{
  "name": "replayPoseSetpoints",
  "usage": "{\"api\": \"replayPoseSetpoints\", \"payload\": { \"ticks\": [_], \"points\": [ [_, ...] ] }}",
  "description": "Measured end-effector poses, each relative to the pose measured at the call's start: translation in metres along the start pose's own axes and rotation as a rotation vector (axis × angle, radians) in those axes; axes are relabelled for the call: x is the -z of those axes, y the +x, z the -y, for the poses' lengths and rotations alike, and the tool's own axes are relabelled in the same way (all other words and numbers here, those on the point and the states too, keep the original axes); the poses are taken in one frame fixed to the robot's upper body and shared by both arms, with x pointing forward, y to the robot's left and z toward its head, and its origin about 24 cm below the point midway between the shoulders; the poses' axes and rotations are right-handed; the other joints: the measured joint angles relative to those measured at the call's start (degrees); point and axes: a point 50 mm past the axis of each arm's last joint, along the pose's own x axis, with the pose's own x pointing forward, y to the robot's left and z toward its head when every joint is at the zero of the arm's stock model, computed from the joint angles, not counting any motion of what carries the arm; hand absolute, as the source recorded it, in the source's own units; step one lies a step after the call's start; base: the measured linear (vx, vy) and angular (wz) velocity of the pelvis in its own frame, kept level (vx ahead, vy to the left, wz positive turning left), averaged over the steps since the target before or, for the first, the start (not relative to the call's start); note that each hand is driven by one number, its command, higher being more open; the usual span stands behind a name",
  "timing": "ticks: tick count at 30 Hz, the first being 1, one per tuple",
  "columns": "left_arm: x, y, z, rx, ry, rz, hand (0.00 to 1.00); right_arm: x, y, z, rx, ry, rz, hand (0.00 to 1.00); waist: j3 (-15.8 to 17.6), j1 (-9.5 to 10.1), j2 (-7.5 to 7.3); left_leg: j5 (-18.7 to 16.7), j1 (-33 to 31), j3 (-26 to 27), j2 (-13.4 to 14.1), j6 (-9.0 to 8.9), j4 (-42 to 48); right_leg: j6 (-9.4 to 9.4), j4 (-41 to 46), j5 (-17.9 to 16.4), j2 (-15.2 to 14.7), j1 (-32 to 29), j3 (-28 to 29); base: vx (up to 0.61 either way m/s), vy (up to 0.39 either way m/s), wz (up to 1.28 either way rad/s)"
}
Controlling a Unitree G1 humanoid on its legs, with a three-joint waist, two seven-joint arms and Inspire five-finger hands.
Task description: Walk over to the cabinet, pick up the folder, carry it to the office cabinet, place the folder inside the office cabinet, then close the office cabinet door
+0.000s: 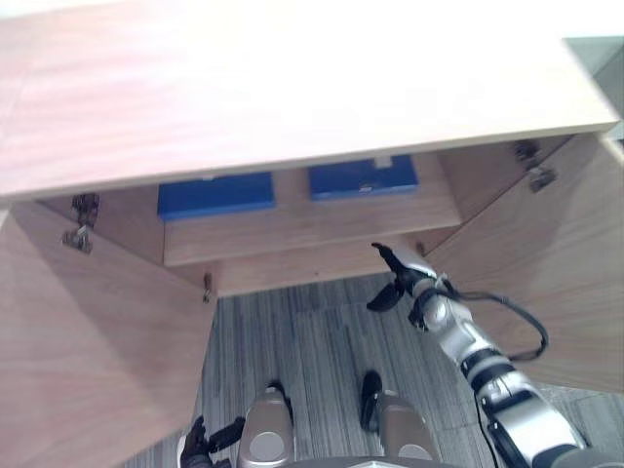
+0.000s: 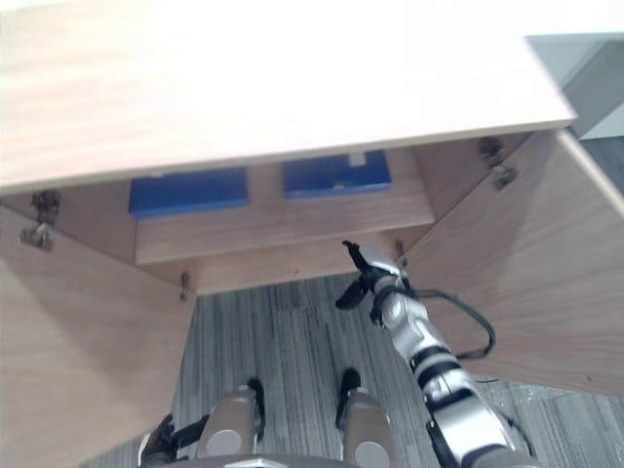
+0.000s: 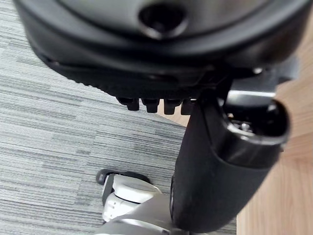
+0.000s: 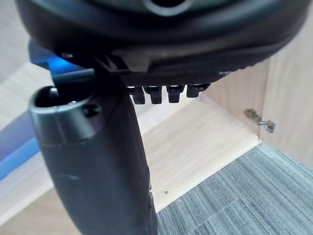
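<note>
A blue folder [image 1: 363, 178] lies on the upper shelf inside the office cabinet [image 1: 292, 88], beside a second blue folder [image 1: 215, 194]. The right hand [image 1: 398, 283] hovers before the cabinet's lower shelf, below the folder and apart from it, its fingers relaxed and spread, holding nothing. The left hand [image 1: 198, 445] hangs low by the cabinet's open left door [image 1: 88, 341], its fingers loose and empty.

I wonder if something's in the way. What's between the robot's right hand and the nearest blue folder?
Only bare wooden shelf, in the left eye view, between the right hand and the blue folder.
</note>
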Motion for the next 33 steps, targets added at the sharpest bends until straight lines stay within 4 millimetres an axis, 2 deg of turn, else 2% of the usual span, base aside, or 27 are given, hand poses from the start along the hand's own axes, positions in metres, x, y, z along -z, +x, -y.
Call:
{"api": "replayPoseSetpoints", "payload": {
  "ticks": [1,3,4,7,8,9,10,12,13,14,15,16,17,18,19,20,21,22,24,25,30,33],
  "points": [
    [0.004,0.000,-0.003,-0.014,0.003,-0.015,1.00,0.005,-0.004,-0.006,0.007,0.052,-0.021,1.00,-1.0,-0.38,-0.18,0.1,1.3,0.5,-0.2,-0.22,-1.5,0.19,-1.9,1.1,0.2,1.0,0.8,0.04,0.151,-0.83],
    [0.014,-0.002,-0.009,-0.046,0.025,-0.052,1.00,0.032,-0.023,-0.030,0.047,0.310,-0.141,1.00,-4.6,-2.18,-1.06,0.4,5.1,3.2,-1.5,-0.48,-6.6,1.09,-7.6,4.7,0.6,2.3,5.1,-0.01,0.176,-0.90],
    [0.014,-0.002,-0.009,-0.049,0.034,-0.052,1.00,0.039,-0.028,-0.035,0.059,0.368,-0.174,1.00,-5.0,-2.60,-1.24,0.5,5.8,3.9,-1.9,-0.37,-7.4,1.30,-8.4,5.4,0.5,2.5,6.1,-0.06,0.176,-0.87],
    [0.010,0.000,-0.012,-0.071,0.062,-0.044,1.00,0.080,-0.064,-0.069,0.126,0.676,-0.392,1.00,-6.6,-4.74,-1.96,1.3,9.8,8.3,-3.8,0.52,-10.7,1.70,-10.9,8.0,-0.1,3.3,10.5,-0.09,0.102,-0.74],
    [0.007,0.001,-0.012,-0.071,0.065,-0.038,1.00,0.094,-0.078,-0.081,0.137,0.735,-0.471,1.00,-6.7,-5.38,-2.08,1.7,11.2,9.5,-4.2,0.62,-11.7,1.75,-11.2,8.5,-0.1,3.7,11.8,-0.13,0.079,-0.79],
    [0.003,0.003,-0.010,-0.066,0.094,-0.028,1.00,0.114,-0.104,-0.102,0.134,0.783,-0.602,1.00,-7.2,-6.42,-2.36,2.2,13.2,11.4,-5.0,0.80,-13.3,1.82,-11.2,8.9,-0.1,3.8,13.7,-0.11,0.049,-0.69],
    [0.001,0.004,-0.009,-0.066,0.106,-0.023,1.00,0.121,-0.114,-0.110,0.130,0.792,-0.649,1.00,-7.3,-6.76,-2.42,2.4,14.0,12.3,-5.3,0.80,-13.8,1.86,-10.9,9.1,-0.1,3.8,14.5,-0.14,0.048,-0.69],
    [-0.009,0.006,-0.003,-0.061,0.154,0.000,1.00,0.136,-0.148,-0.133,0.098,0.802,-0.779,1.00,-7.2,-7.38,-2.62,2.5,16.7,16.1,-5.6,0.72,-14.6,1.64,-8.3,9.3,0.9,2.9,16.7,-0.13,0.011,-0.95],
    [-0.014,0.007,0.000,-0.053,0.165,0.013,1.00,0.140,-0.162,-0.142,0.080,0.805,-0.821,1.00,-6.9,-7.34,-2.83,2.5,18.4,19.3,-5.1,0.72,-15.0,0.17,-6.8,10.2,1.6,1.9,14.8,-0.13,-0.030,-1.17],
    [-0.017,0.008,0.003,-0.047,0.168,0.020,1.00,0.140,-0.166,-0.145,0.076,0.809,-0.833,1.00,-6.8,-7.39,-2.86,2.6,18.6,20.9,-4.8,0.75,-15.0,-1.95,-6.7,10.1,1.2,1.8,12.6,-0.17,-0.055,-1.15],
    [-0.022,0.009,0.011,-0.031,0.159,0.033,1.00,0.142,-0.175,-0.149,0.097,0.838,-0.868,1.00,-6.0,-7.65,-2.34,3.0,19.9,23.2,-4.1,0.81,-15.5,-5.78,-3.0,7.7,-0.8,0.5,4.7,-0.17,-0.033,-0.93],
    [-0.026,0.008,0.017,-0.019,0.149,0.047,1.00,0.142,-0.180,-0.150,0.123,0.865,-0.890,1.00,-5.7,-7.93,-2.00,3.3,20.9,25.0,-3.5,0.46,-15.8,-6.96,3.1,5.1,-3.2,-1.2,-2.1,-0.16,-0.021,-0.88],
    [-0.027,0.008,0.020,-0.015,0.139,0.056,1.00,0.142,-0.183,-0.151,0.133,0.871,-0.897,1.00,-5.9,-8.76,-1.94,3.5,21.5,26.2,-2.5,0.07,-15.7,-7.42,8.0,3.5,-4.9,-1.6,-6.4,-0.11,-0.038,-0.75],
    [-0.026,0.006,0.024,-0.006,0.122,0.059,1.00,0.143,-0.189,-0.151,0.141,0.873,-0.904,1.00,-6.3,-9.32,-1.51,3.8,22.0,27.6,-0.9,-0.58,-15.7,-7.82,13.0,1.5,-5.9,-1.0,-9.1,-0.06,-0.114,-0.73],
    [-0.024,0.004,0.026,0.001,0.101,0.057,1.00,0.143,-0.191,-0.150,0.166,0.884,-0.907,1.00,-6.7,-9.46,-1.34,4.5,22.0,28.8,0.5,-1.67,-15.8,-7.05,15.0,-0.6,-6.3,0.1,-9.7,-0.04,-0.153,-0.69],
    [-0.023,0.003,0.027,0.003,0.086,0.057,1.00,0.142,-0.190,-0.148,0.183,0.896,-0.908,1.00,-6.9,-9.45,-1.56,4.7,21.9,29.5,0.8,-2.12,-16.0,-6.24,14.7,-1.3,-6.6,0.8,-9.7,0.01,-0.224,-0.88],
    [-0.021,0.002,0.026,-0.002,0.069,0.056,1.00,0.141,-0.188,-0.145,0.222,0.928,-0.901,1.00,-7.7,-9.19,-2.84,5.3,21.6,31.4,0.6,-3.23,-16.1,-1.08,9.2,-4.5,-6.5,2.8,-8.7,0.08,-0.300,-0.91],
    [-0.017,0.002,0.029,0.006,0.055,0.029,1.00,0.141,-0.183,-0.138,0.253,0.930,-0.888,1.00,-7.7,-9.23,-1.84,5.9,21.6,31.4,1.5,-3.27,-16.6,-2.15,6.3,-3.3,-3.6,3.0,-8.1,0.08,-0.254,-0.94],
    [-0.009,-0.001,0.034,0.015,0.044,0.009,1.00,0.143,-0.180,-0.130,0.304,0.932,-0.881,1.00,-8.3,-8.65,0.17,7.8,21.9,30.2,2.6,-2.55,-19.4,-3.88,3.7,-1.9,0.4,2.9,-6.7,0.03,-0.185,-0.76],
    [-0.007,-0.002,0.036,0.019,0.045,-0.002,1.00,0.145,-0.178,-0.126,0.324,0.936,-0.879,1.00,-8.5,-8.65,0.52,8.9,22.6,29.3,2.8,-2.04,-20.6,-4.38,3.4,-2.0,1.5,3.0,-6.3,0.02,-0.187,-0.54],
    [-0.003,-0.002,0.037,0.021,0.045,-0.016,1.00,0.146,-0.173,-0.112,0.386,0.936,-0.848,1.00,-8.9,-8.10,1.19,10.9,22.8,25.4,3.1,-2.07,-22.6,-5.36,1.6,-1.5,3.2,4.0,-6.5,0.00,-0.062,-0.05],
    [0.004,-0.004,0.032,0.013,0.056,-0.034,1.00,0.145,-0.169,-0.099,0.433,0.935,-0.809,1.00,-9.0,-7.61,1.38,11.0,22.7,24.0,2.8,-2.23,-23.1,-4.77,0.1,-0.8,3.0,4.7,-7.0,-0.04,0.047,0.13]
  ]
}}
